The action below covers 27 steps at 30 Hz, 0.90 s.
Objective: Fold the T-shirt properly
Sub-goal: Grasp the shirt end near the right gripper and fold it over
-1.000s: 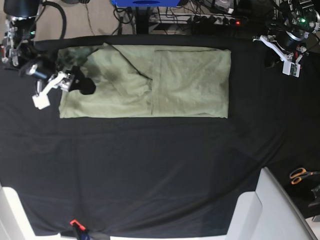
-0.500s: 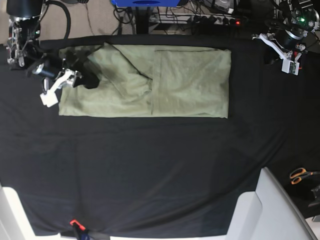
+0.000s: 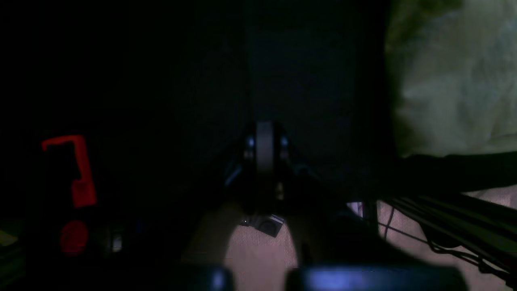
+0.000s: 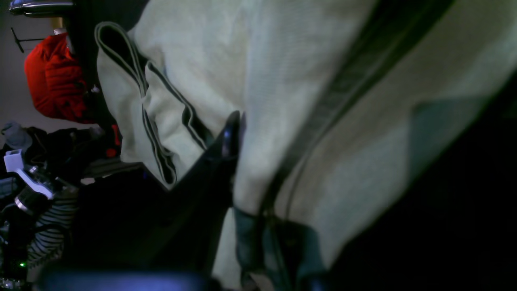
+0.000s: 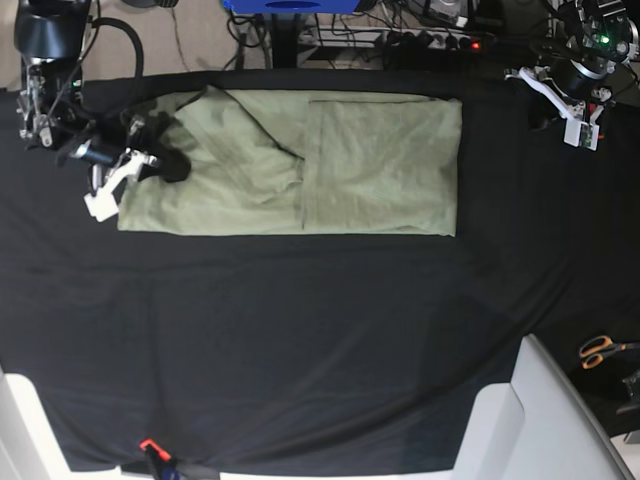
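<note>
— What moved? 
— My right end effector [image 5: 168, 160] had come down onto the T-shirt's [image 5: 380, 165] left end and pinched its jaws on a fold there.
— And the shirt? 
— Lay folded along the black surface's [image 5: 300, 340] far edge. Left end effector [image 3: 264, 141] sat closed, empty, off to the side.

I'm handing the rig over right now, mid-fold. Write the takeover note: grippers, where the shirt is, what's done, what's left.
Right gripper: jaws look pinched on the T-shirt at its end on the base view's left; the wrist view shows pale fabric against a finger.
Left gripper: shut, empty, parked off the shirt at the table's far corner on the base view's right.
T-shirt: lying flat on the black cloth as a long rectangular band near the far edge.
Done: sides appear folded in, sleeves tucked.
Left: carry the gripped end across toward the opposite end, release and flatten.
</note>
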Tool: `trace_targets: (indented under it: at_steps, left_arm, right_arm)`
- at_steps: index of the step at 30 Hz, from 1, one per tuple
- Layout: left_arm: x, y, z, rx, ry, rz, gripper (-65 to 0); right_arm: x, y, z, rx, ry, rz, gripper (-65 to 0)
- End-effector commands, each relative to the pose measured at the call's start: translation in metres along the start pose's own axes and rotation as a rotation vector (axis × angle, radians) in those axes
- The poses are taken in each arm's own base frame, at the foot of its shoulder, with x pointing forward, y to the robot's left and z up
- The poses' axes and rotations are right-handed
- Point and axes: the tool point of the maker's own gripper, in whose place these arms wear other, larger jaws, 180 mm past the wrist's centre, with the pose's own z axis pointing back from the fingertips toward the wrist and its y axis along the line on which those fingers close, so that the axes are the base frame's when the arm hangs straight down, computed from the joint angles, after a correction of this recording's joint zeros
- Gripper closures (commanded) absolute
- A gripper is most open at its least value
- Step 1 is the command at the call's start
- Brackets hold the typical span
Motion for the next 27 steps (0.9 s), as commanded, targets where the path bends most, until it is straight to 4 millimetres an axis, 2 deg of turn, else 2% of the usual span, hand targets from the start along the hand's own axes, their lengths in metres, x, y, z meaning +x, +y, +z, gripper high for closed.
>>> trace_targets:
  at_steps: [1,7,12,14,17,19,23,27]
  left_arm:
    - [0.008,0.006,0.004,0.012,-0.026,-0.009,0.0]
    - [0.008,0.007,0.004,0.015,-0.027,-0.008,0.0]
    - [0.008,0.006,0.004,0.012,-0.026,-0.009,0.0]
    - [0.008,0.006,0.004,0.012,-0.026,-0.009,0.0]
    - [0.008,0.007,0.004,0.013,-0.026,-0.010,0.0]
    - [0.008,0.007,0.004,0.013,-0.026,-0.010,0.0]
    - [0.008,0.006,0.004,0.011,-0.026,-0.011,0.0]
    - [0.008,0.006,0.004,0.011,-0.026,-0.011,0.0]
  right_arm:
    - [0.011,-0.011,0.010,-0.040,-0.013,0.007,-0.8]
    - [0.039,-0.046,0.054,-0.131,-0.096,-0.010,-0.5]
    - [0.060,-0.088,0.102,-0.319,-0.138,-0.102,-0.5]
    - [0.065,-0.094,0.114,-0.381,-0.159,-0.134,-0.5]
    - [0.079,-0.079,0.125,-0.430,-0.204,-0.116,-0.5]
    - [0.086,-0.061,0.124,-0.459,-0.218,-0.105,-0.5]
    - [0.085,-0.025,0.108,-0.498,-0.212,-0.114,-0.5]
    - [0.072,0.002,0.084,-0.504,-0.165,-0.115,-0.6]
